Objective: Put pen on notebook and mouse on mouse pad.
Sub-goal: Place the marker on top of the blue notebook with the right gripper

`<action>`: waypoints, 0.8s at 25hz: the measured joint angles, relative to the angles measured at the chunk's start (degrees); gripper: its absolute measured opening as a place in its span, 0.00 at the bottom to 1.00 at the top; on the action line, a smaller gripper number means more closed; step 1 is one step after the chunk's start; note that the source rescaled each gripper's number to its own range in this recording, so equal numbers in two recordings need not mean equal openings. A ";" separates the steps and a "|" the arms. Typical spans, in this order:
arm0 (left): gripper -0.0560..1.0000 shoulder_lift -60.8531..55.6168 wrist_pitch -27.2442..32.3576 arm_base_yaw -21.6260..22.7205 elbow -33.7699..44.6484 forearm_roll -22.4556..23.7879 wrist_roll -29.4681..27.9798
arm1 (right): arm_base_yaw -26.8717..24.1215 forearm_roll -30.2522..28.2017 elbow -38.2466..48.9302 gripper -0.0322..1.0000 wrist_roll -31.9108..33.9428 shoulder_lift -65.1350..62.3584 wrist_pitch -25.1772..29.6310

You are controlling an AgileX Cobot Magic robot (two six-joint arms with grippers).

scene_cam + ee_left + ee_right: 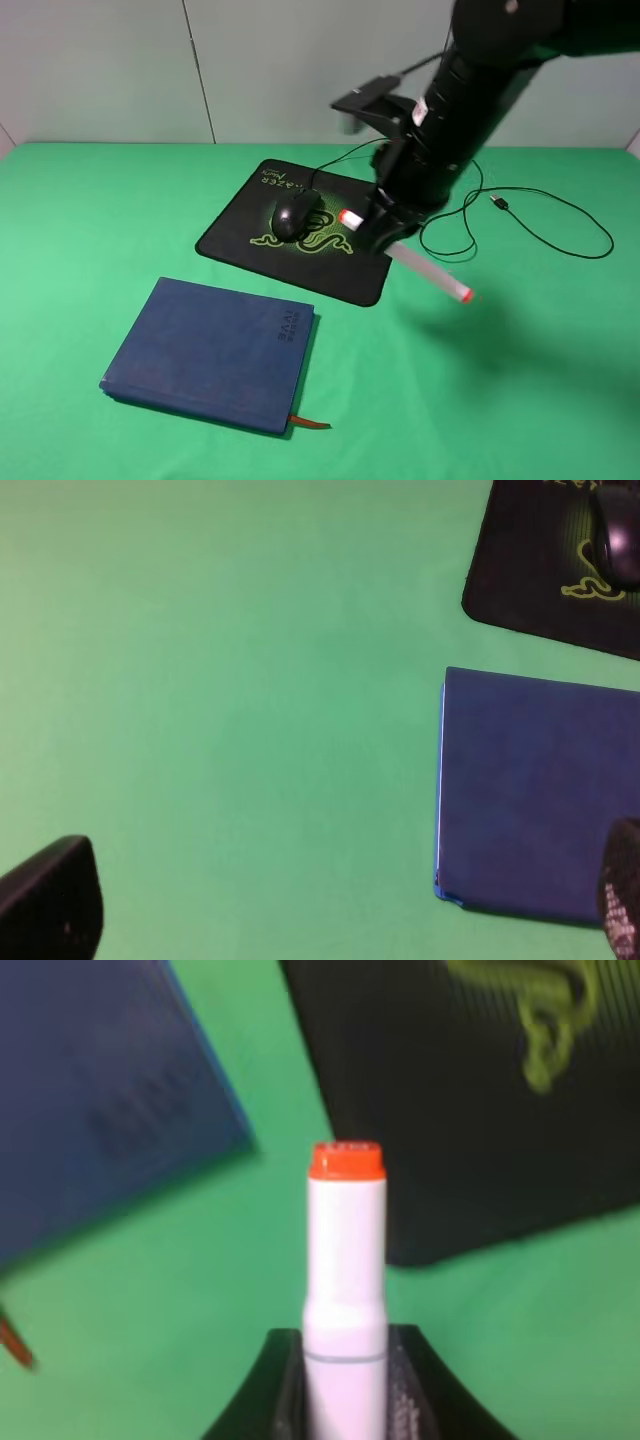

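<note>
My right gripper [385, 232] is shut on the white pen [430, 272] and holds it tilted in the air over the right edge of the black mouse pad [345, 275]. In the right wrist view the pen [345, 1250] sticks out from the gripper [345, 1380], orange tip forward, over green table between the notebook [100, 1110] and the mouse pad [460, 1110]. The black mouse [295, 213] rests on the pad. The dark-blue notebook [210, 352] lies closed at the front left. My left gripper [335, 920] is open over bare table beside the notebook [540, 790].
The mouse's thin black cable [560, 225] loops over the green table to the right of the pad and ends in a USB plug [498, 203]. An orange-brown ribbon [310, 424] pokes out of the notebook's near edge. A pale wall bounds the table's far side.
</note>
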 joint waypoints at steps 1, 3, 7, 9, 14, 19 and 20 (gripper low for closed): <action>1.00 0.00 0.00 0.00 0.00 0.00 0.00 | 1.67 -0.51 -1.16 0.03 1.47 0.00 0.24; 1.00 0.00 0.00 0.00 0.00 0.00 0.00 | 4.55 -1.21 -3.87 0.03 3.09 0.37 1.25; 1.00 0.00 0.00 0.00 0.00 0.00 0.00 | 9.90 -1.68 -10.26 0.03 3.95 4.14 4.40; 1.00 0.00 0.00 0.00 0.00 0.00 0.00 | 12.16 -1.68 -12.97 0.03 4.12 6.83 5.38; 1.00 0.00 -0.10 0.00 0.00 0.00 0.00 | 17.28 -1.74 -21.04 0.03 4.12 14.09 5.76; 1.00 0.00 -0.10 0.00 0.00 0.00 0.00 | 21.03 -1.68 -28.42 0.03 4.26 21.69 5.81; 1.00 0.00 -0.10 0.00 0.00 0.00 0.00 | 21.64 -1.68 -29.90 0.03 4.26 23.25 5.81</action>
